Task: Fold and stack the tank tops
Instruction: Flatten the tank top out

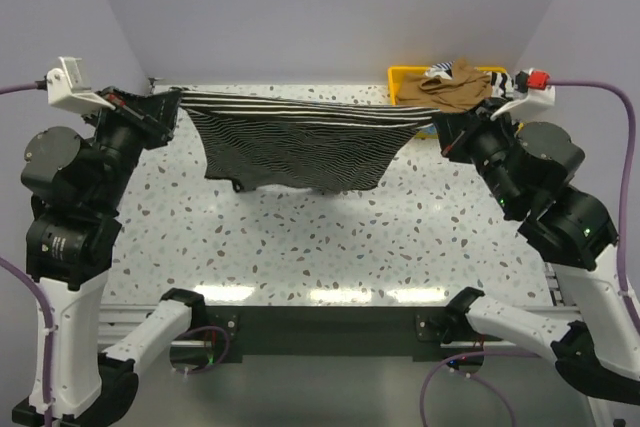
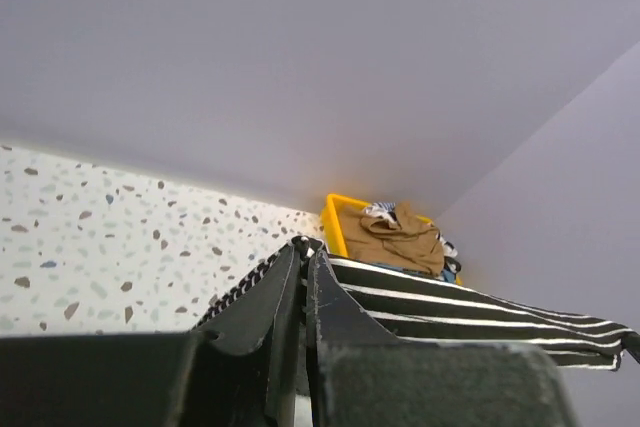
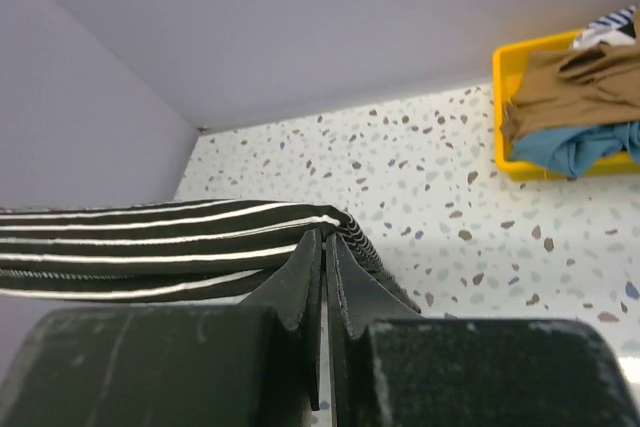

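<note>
holding the striped tank top stretched in the air over the speckled table, from 10 o'clock to 2 o'clock. clamped shut on its 10 o'clock corner with the left gripper, on its 2 o'clock corner with the right gripper. heaped in the yellow tray at 1 o'clock: tan top over blue top.
</note>
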